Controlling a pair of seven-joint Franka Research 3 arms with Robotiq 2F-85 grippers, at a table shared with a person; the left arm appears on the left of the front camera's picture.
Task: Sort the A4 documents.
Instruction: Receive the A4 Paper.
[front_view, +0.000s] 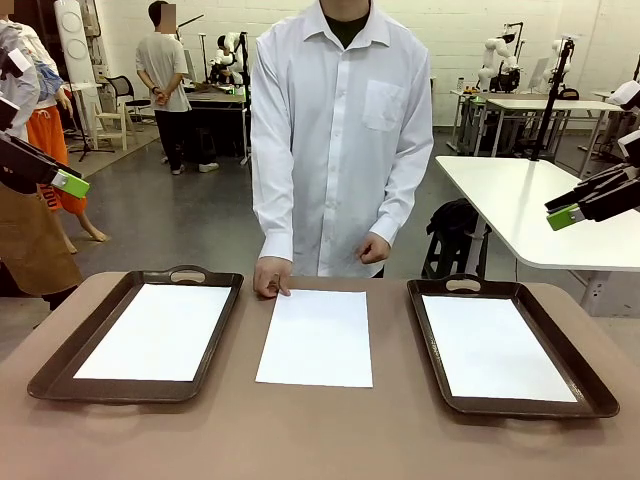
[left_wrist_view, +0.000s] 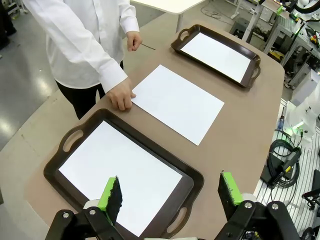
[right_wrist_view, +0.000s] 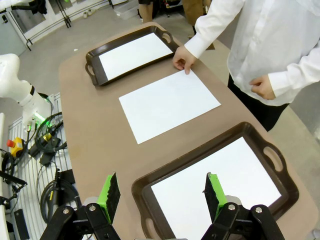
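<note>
Jaws spread, three A4 documents, two trays

Ctr of table: loose A4 sheet flat on top. At its 9 o'clock, apart: L tray w/ 2nd A4 sheet inside. At 3 o'clock, apart: R tray w/ 3rd A4 sheet inside. Person's hand at 11 o'clock, touching loose A4 sheet's far corner. Person at 12 o'clock, behind table's far edge.
</note>
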